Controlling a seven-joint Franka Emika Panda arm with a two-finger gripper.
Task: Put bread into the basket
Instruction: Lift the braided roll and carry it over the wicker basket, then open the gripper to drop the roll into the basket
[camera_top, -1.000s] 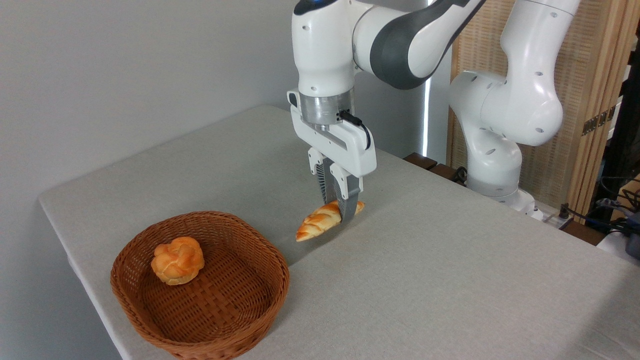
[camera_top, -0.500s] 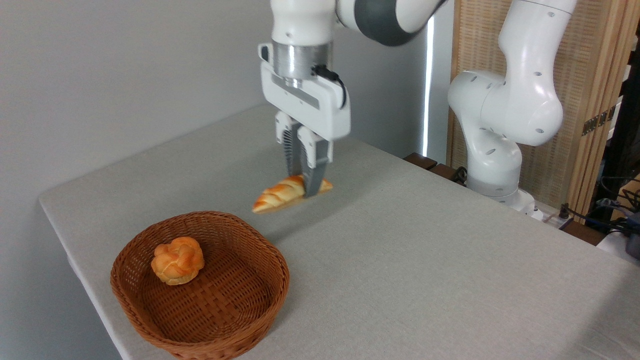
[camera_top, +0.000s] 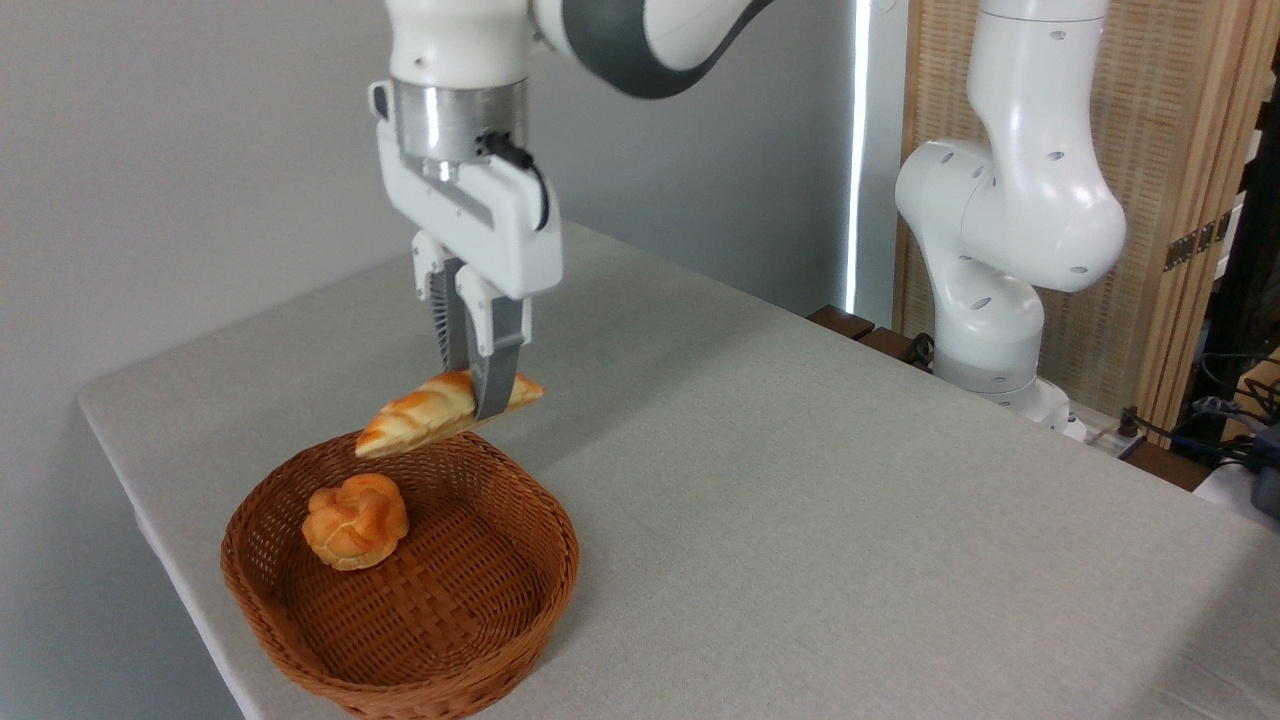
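The bread, a long golden-orange braided loaf with a pale underside, hangs in the air tilted down to the left. My gripper is shut on its right half, fingers pointing straight down. The loaf's left tip is over the far rim of the brown wicker basket, which sits near the table's front left corner.
A small round knotted orange roll lies in the left part of the basket. The grey table's left edge runs close beside the basket. The arm's white base stands at the back right, with cables beyond it.
My gripper has carried the bread up and to the left, from above the mid-table to the basket's far rim. The basket and the roll have not moved.
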